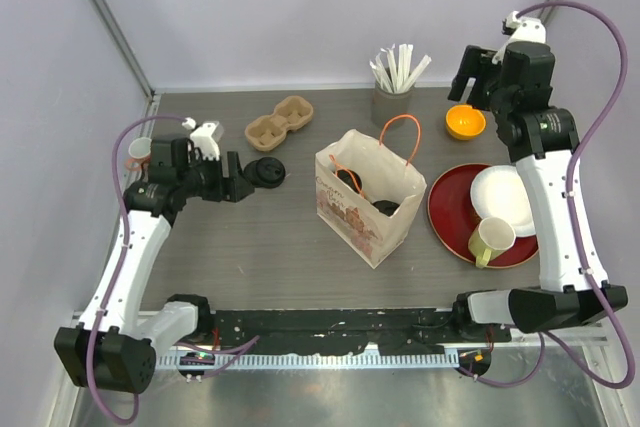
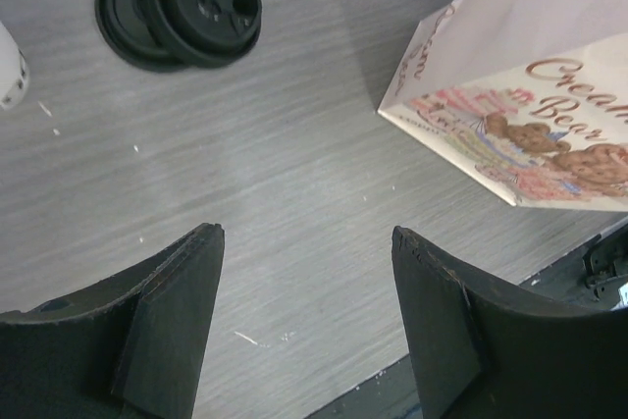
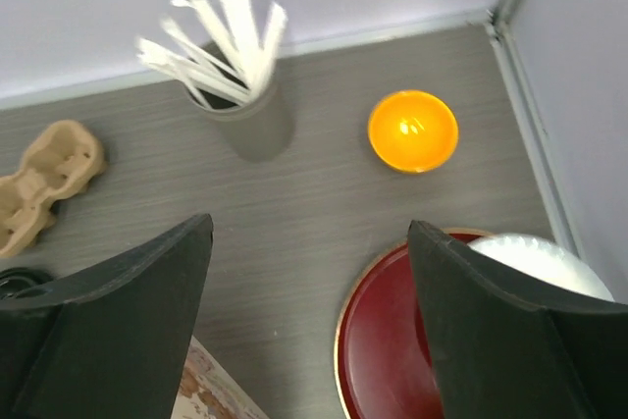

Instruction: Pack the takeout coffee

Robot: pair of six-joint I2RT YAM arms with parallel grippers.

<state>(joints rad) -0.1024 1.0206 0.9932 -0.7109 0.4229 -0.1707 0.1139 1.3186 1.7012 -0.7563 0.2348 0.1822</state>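
Observation:
A printed paper bag [image 1: 365,209] with orange handles stands open mid-table. Two round black shapes [image 1: 385,209] show inside its mouth and look like lids. I see no cream cup wall, so the takeout coffee is hidden or inside the bag. Two loose black lids [image 1: 268,172] lie left of the bag and also show in the left wrist view [image 2: 182,7]. My left gripper [image 1: 243,188] is open and empty just left of those lids, well above bare table [image 2: 304,233]. My right gripper [image 1: 476,75] is open and empty, raised at the back right [image 3: 309,223].
A cardboard cup carrier [image 1: 280,122] and a grey holder of white sticks [image 1: 393,97] stand at the back. An orange bowl [image 1: 465,122] sits back right. A red plate [image 1: 445,217] holds a white plate [image 1: 503,197] and a yellow-green mug [image 1: 490,240]. A small white mug [image 1: 138,150] stands far left.

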